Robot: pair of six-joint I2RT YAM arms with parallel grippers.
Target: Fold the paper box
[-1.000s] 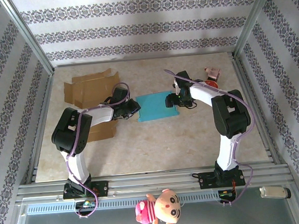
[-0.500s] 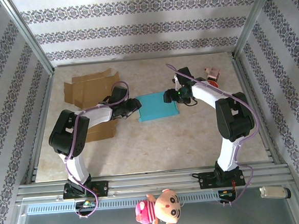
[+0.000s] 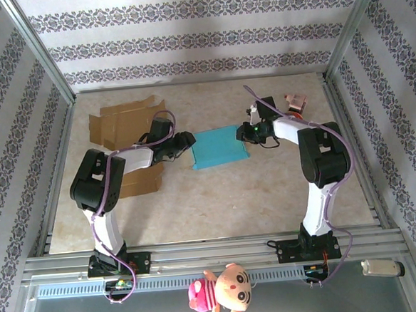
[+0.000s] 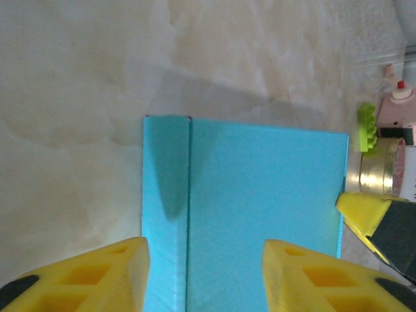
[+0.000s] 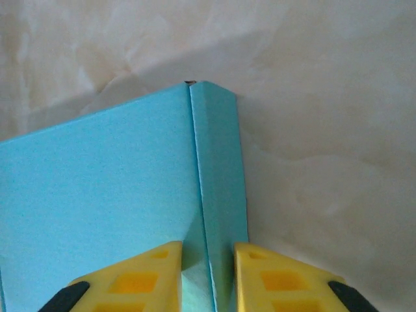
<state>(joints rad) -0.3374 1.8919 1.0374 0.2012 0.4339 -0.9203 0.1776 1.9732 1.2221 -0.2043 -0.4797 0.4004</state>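
- One turquoise paper box (image 3: 218,147) lies flat at the middle of the surface (image 3: 211,206), between the two arms. Each side flap is creased, and the right one is raised into a ridge.
- It is probably light, thin card: stiff along the panels, bending readily at the scored lines, and likely to slide on the smooth surface if pushed from one side only.
- The flap edges beside the creases look like the best places to hold it.
- The right gripper (image 5: 208,250) has its jaws narrowed to either side of the raised right flap; I cannot tell whether they are pinching it.
- The left gripper (image 4: 205,247) has its jaws well apart, over the left crease.
- Brown cardboard (image 3: 123,122) lies well apart, to the left.
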